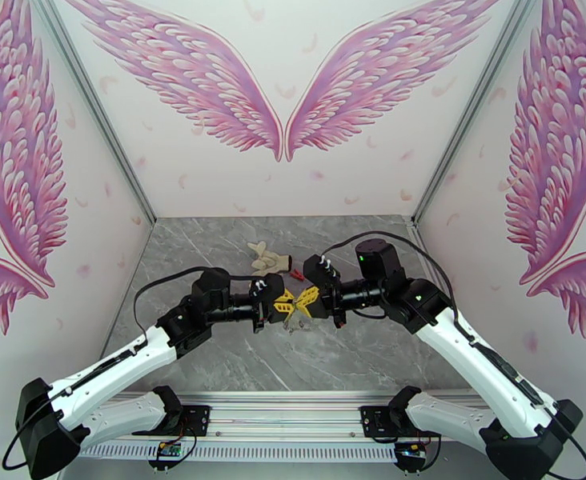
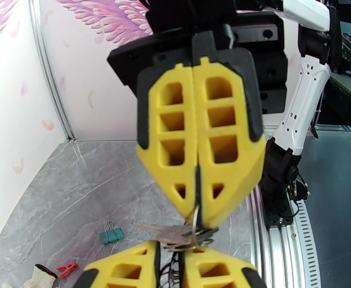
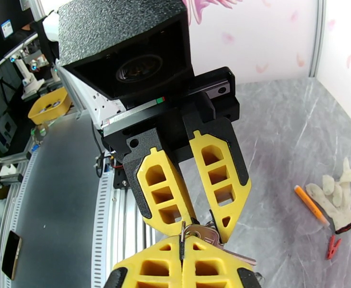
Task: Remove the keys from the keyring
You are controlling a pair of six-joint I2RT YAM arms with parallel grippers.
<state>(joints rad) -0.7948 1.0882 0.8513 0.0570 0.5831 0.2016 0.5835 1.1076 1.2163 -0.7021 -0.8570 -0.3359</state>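
Note:
My two grippers meet tip to tip above the middle of the table. My right gripper point(image 1: 303, 298) point(image 2: 197, 221) point(image 3: 181, 242) is shut on the keyring point(image 2: 197, 188), which shows as a thin silver ring at the yellow fingertips. The keys point(image 1: 296, 324) point(image 2: 173, 234) point(image 3: 205, 232), a small silver bunch on small rings, hang from the keyring's end. My left gripper point(image 1: 286, 302) point(image 2: 170, 246) point(image 3: 205, 228) has its fingertips pressed on the bunch from both sides. Most of the keyring sticks out past the right fingertips.
A white glove point(image 1: 269, 256) point(image 3: 336, 198) lies behind the grippers, with an orange pen point(image 3: 310, 203) and a red clip point(image 1: 297, 275) point(image 3: 333, 246) beside it. On the grey tabletop lies a teal binder clip point(image 2: 111, 234). The aluminium rail point(image 1: 293, 430) runs along the near edge.

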